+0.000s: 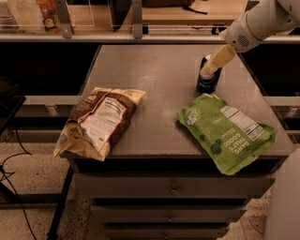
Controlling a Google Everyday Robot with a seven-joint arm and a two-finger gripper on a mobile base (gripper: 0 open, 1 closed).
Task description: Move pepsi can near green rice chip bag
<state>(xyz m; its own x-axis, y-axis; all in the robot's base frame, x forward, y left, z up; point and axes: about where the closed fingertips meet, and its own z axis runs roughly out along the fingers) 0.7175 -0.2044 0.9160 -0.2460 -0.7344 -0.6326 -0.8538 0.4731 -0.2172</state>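
The pepsi can point(205, 85) stands upright on the grey table point(154, 70), right of the middle, just behind the top left corner of the green rice chip bag point(226, 132). The lime-green bag lies flat at the front right, with its lower end over the table edge. My gripper point(209, 71) reaches down from the upper right on a white arm point(255, 26). Its cream tip sits at the can's top and hides part of the can.
A brown and tan chip bag point(98, 119) lies at the front left, hanging over the table's edge. Drawers point(173, 190) are below the tabletop. A shelf rail with clear bins runs behind the table. A dark stand with cables point(9, 140) is on the left.
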